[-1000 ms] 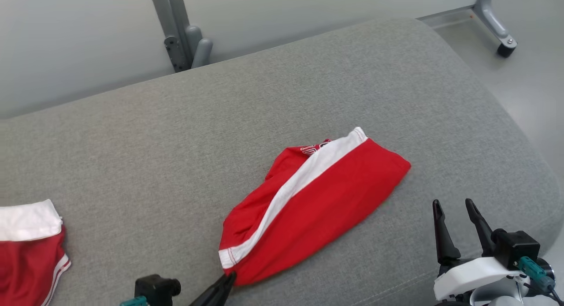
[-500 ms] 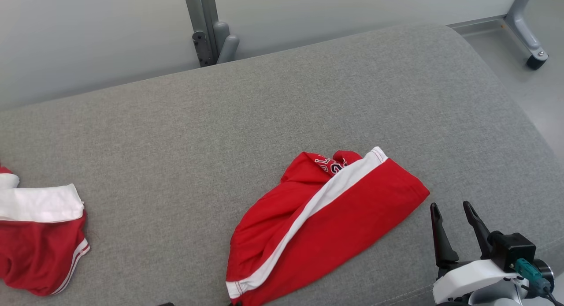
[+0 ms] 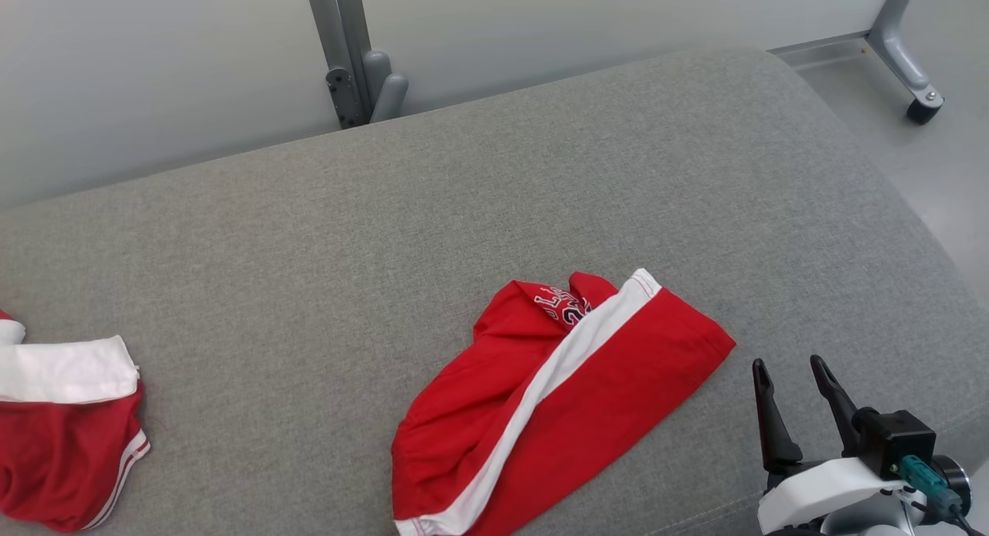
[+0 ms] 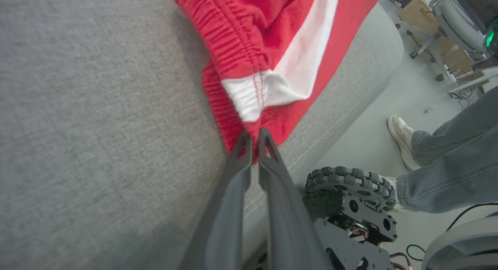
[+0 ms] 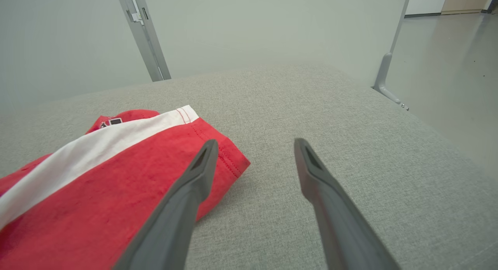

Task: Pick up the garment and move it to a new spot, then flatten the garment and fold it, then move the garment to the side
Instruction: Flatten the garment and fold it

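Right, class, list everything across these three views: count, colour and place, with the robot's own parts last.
shorts: one, red with white stripe, rumpled at cushion's near edge
second garment: one, red and white, cushion's left end
cushion: one, grey, under both garments
metal post: one, grey, behind cushion
castor leg: one, grey, floor at far right
person's legs: two, blue-grey jeans, floor beside cushion
wheeled base: one, black, floor below cushion's edge
left gripper: one, dark, shut on shorts' edge
right gripper: one, dark, open, right of shorts
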Tool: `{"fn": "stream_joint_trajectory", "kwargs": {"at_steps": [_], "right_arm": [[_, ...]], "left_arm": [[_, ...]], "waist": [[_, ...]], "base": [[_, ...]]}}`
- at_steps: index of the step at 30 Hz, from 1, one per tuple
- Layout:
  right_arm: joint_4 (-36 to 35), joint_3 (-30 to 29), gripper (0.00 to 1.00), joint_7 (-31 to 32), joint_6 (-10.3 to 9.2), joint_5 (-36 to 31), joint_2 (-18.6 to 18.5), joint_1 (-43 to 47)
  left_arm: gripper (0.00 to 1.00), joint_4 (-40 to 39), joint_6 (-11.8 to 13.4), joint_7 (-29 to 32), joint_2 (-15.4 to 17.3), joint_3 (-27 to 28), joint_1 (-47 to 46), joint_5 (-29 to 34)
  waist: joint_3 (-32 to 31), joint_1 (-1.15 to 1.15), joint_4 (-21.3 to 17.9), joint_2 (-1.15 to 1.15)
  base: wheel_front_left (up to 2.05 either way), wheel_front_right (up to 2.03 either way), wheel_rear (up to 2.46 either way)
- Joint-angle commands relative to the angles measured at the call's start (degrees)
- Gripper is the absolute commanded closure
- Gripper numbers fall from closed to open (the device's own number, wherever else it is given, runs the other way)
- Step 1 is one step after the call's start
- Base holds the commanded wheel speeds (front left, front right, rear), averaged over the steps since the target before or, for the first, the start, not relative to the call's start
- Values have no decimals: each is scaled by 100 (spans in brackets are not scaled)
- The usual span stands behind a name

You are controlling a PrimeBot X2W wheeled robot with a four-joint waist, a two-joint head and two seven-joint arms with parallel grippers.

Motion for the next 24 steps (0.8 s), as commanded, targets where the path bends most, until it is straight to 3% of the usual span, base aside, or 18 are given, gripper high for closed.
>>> {"fn": "stream_joint_trajectory", "kwargs": {"at_steps": [1,6,15,19,24], "right_arm": [[-8,8,0,-16,-2,-1,-14,69],[-23,-12,0,-16,-2,42,-13,87],[-42,-15,0,-16,-2,82,-13,47],[-21,22,0,-16,-2,90,-12,-56],[-36,46,0,-16,-2,73,-13,-140]], "left_arm": [[0,12,-12,-28,44,73,-85,-123],[0,-1,8,215,322,275,-193,-515],[0,-904,454,852,1062,809,-803,-799],[0,-1222,431,1360,930,654,-1406,-579],[0,-935,301,2076,384,315,-2236,-455]], "waist": [[11,0,-20,0],[19,0,-109,0],[99,0,-224,0],[173,0,-283,0],[275,0,-378,0]], "base": [[0,0,0],[0,0,0],[0,0,0],[0,0,0],[0,0,0]]}}
